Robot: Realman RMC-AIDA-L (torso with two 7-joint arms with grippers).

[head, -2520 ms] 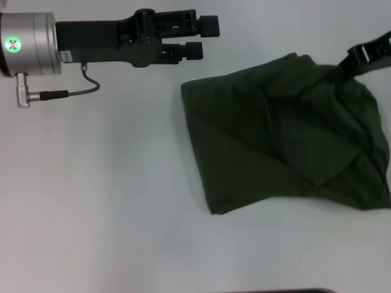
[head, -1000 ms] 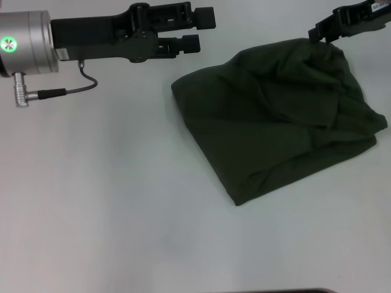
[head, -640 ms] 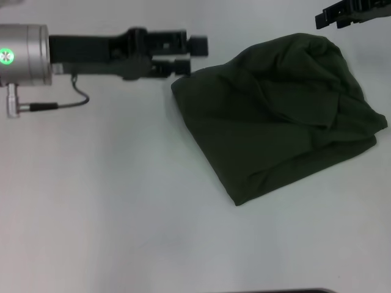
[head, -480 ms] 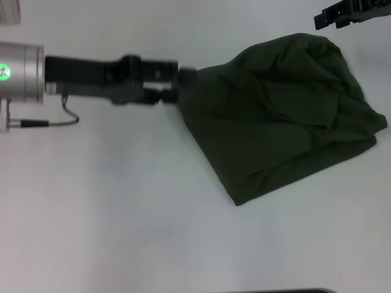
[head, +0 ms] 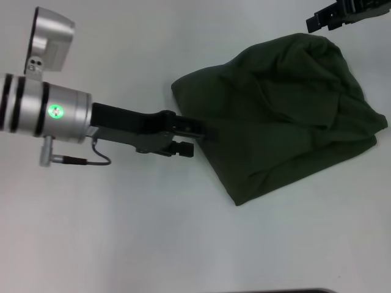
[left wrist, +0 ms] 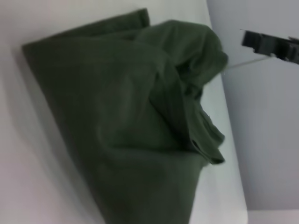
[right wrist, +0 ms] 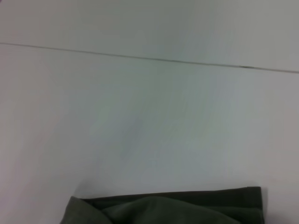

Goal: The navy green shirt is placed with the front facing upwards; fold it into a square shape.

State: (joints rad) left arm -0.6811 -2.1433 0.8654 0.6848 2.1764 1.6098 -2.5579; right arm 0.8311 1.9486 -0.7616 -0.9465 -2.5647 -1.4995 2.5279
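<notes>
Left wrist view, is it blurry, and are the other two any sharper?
Left wrist view: soft all over, the shirt edges smeared. Head view: sharper, the left pincer at the shirt's edge, a faint shadow under the arm. Right wrist view: even light on the table, no glare.

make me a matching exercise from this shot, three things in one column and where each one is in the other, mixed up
Things:
1. navy green shirt
2. left gripper
3. right gripper

Places:
A. raised off the cloth at the far right corner of the head view
B. at the near-left edge of the cloth
C. rumpled and bunched, lying on the white table

Pairs: 1-C, 2-B, 3-A
</notes>
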